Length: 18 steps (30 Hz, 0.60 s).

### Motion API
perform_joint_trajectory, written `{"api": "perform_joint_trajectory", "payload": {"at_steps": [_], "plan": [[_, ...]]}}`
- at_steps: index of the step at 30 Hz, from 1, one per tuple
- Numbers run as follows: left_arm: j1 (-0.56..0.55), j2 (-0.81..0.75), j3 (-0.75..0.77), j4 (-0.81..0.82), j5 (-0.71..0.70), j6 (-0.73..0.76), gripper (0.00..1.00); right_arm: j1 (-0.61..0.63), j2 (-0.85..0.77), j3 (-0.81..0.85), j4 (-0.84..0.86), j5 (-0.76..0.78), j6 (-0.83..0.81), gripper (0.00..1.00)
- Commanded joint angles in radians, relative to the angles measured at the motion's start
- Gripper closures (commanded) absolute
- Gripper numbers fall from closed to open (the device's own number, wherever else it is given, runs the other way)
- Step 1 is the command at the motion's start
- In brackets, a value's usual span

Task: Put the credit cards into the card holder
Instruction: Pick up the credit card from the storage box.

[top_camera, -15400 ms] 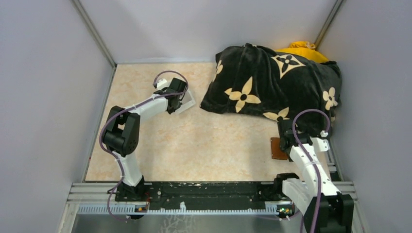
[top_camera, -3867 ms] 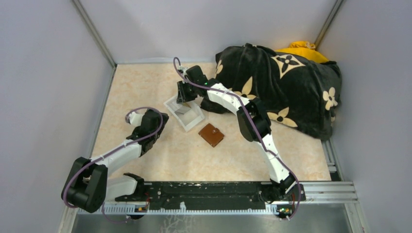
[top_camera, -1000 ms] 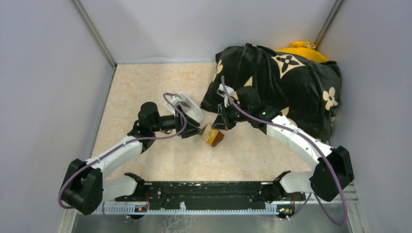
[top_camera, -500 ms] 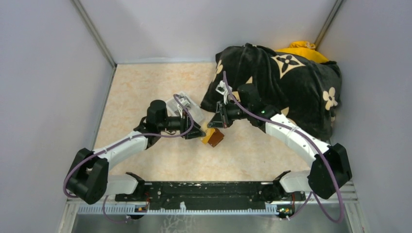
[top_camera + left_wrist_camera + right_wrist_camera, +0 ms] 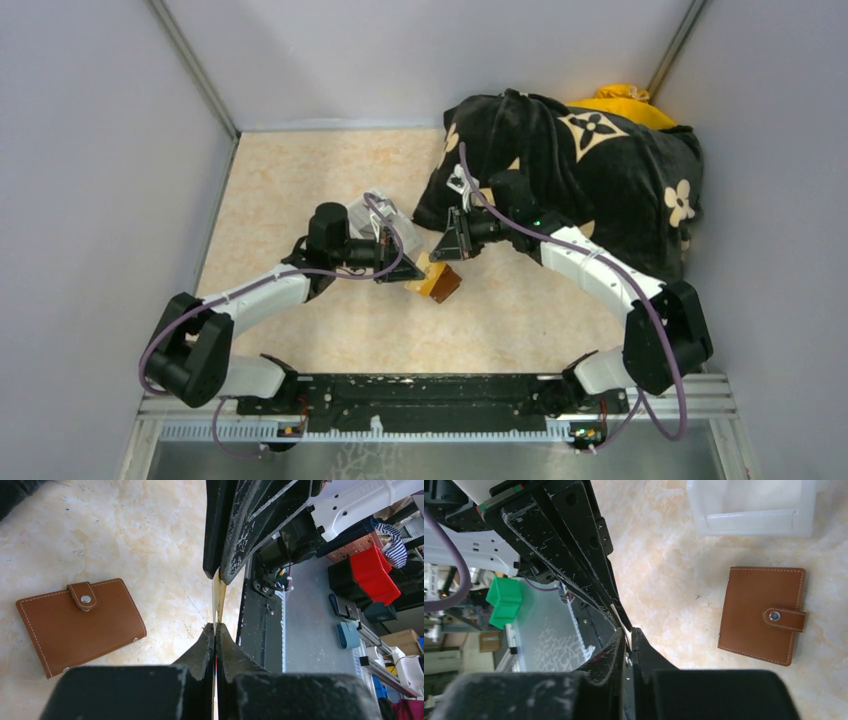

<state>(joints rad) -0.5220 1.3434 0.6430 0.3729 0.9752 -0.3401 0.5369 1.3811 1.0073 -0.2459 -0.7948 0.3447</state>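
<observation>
Left pincer [image 5: 215, 626] is clenched on a thin tan plastic card [image 5: 218, 596], which we see edge-on, and our right pincer [image 5: 628, 630] grasps the same card at its opposite edge. We find the small brown leather wallet [image 5: 445, 287] lying shut on the marbled beige table [image 5: 300, 180], at 5 o'clock from the card.

No word, number or brand name can be read in any view. The nearest thing to a sign is the pattern on the black blanket [image 5: 600, 190]: tan four-petal flowers and a pointed star set in a diamond, with no letters among them. What may be a faint raised marking on the white arm housing [image 5: 367, 497] in the left wrist view is too blurred to read.
</observation>
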Motion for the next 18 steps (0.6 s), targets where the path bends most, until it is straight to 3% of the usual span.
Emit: {"api": "perform_joint_trajectory", "payload": {"at_steps": [1, 4, 7, 11, 18], "plan": [[-0.006, 0.0, 0.023, 0.026, 0.033, 0.011, 1.0, -0.041, -0.008, 0.018, 0.07, 0.026, 0.011, 0.85], [-0.006, -0.008, 0.02, 0.04, -0.019, -0.008, 1.0, -0.043, -0.045, 0.012, 0.061, 0.136, -0.001, 0.68], [-0.007, -0.01, 0.008, 0.083, -0.105, -0.054, 1.0, -0.043, -0.099, -0.016, 0.087, 0.233, 0.0, 0.57], [-0.014, -0.02, -0.053, 0.23, -0.271, -0.197, 1.0, -0.043, -0.18, -0.1, 0.155, 0.345, 0.028, 0.51], [-0.079, -0.001, -0.175, 0.488, -0.572, -0.471, 1.0, -0.043, -0.226, -0.288, 0.398, 0.368, 0.131, 0.51]]}}
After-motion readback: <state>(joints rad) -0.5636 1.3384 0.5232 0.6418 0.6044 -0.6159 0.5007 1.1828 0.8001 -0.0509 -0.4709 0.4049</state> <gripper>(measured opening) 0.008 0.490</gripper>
